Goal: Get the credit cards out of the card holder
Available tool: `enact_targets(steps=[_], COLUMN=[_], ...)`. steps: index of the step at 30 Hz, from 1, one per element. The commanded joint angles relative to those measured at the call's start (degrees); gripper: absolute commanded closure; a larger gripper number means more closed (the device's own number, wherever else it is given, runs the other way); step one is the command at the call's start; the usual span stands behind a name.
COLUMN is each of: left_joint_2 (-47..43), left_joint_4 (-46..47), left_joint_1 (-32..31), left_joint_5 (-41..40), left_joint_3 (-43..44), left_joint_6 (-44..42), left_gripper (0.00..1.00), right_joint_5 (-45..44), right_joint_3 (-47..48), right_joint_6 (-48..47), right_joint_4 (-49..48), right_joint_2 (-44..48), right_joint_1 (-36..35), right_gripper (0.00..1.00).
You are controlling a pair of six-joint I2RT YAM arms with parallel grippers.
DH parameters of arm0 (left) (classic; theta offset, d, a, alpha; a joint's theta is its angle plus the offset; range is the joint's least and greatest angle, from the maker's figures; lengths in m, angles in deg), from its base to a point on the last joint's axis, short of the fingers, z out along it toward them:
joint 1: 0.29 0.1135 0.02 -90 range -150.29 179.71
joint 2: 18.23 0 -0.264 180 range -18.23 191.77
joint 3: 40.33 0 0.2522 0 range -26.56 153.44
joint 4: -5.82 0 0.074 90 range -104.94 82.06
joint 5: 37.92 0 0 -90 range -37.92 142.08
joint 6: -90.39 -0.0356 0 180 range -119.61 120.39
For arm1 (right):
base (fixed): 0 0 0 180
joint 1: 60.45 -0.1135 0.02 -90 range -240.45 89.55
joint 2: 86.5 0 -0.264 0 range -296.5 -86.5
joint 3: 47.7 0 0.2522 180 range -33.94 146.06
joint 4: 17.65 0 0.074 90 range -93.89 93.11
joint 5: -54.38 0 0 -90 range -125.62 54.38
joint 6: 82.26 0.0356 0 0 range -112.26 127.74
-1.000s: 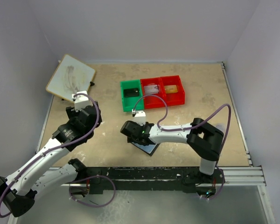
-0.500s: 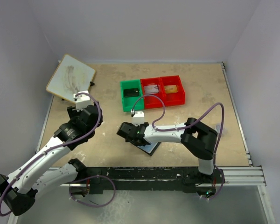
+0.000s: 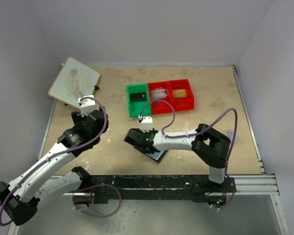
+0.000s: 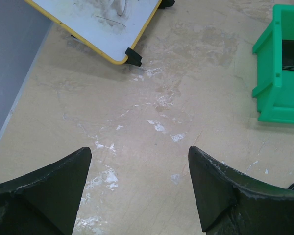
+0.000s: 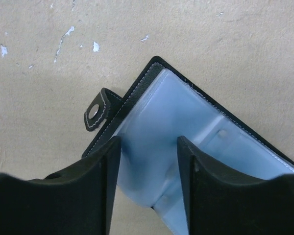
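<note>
Card holder (image 5: 201, 132) lying open on table (image 3: 215, 88) near front edge, pale sleeves up; likely light, floppy, slick, best pinched at stiffer black rim. Right gripper (image 5: 147, 147) poised over it, jaws apart, gripping nothing. Left gripper (image 4: 137, 161) spread wide, empty, well apart leftward.

Bright, even overhead light, no glare; soft shadows on the counter (image 3: 210, 98); wrist views sharp mid-frame, dark and soft along bottom edge.
</note>
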Motion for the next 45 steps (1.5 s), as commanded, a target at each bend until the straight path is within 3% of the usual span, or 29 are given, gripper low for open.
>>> enact_targets(steps=[1,4,15,25,31,34,42,45], left_joint_2=[0.06,0.08,0.64,1.15,1.07,1.10,1.11,1.13], left_joint_4=[1.26,1.28,1.43,1.53,1.45,1.46,1.53,1.53], left_joint_1=[0.30,0.26,0.24,0.22,0.22,0.27,0.24,0.22], left_joint_5=[-0.04,-0.05,0.11,0.43,0.48,0.63,0.91,0.91], left_joint_3=[2.11,2.04,2.06,2.11,1.97,1.95,1.98,2.02], left_joint_6=[-0.12,-0.09,-0.30,-0.34,-0.43,-0.45,-0.52,-0.52], left_gripper=[0.22,0.22,0.22,0.22,0.22,0.22,0.22,0.22], right_joint_5=[4.66,2.08,-0.90,3.76,6.73,8.43,6.39,5.70], right_joint_3=[-1.92,-0.17,-5.34,-7.75,-7.94,-9.82,-8.57,-8.11], right_joint_6=[-2.12,-2.74,8.73,10.49,9.51,8.47,5.82,4.74], right_joint_4=[-2.48,0.82,15.29,11.08,6.85,3.69,3.93,3.76], right_joint_2=[-0.31,3.18,13.77,9.58,4.25,3.86,2.57,2.77], right_joint_1=[0.75,0.72,0.62,0.62,0.67,0.71,0.67,0.67], right_gripper=[0.42,0.32,0.27,0.17,0.17,0.20,0.49,0.54])
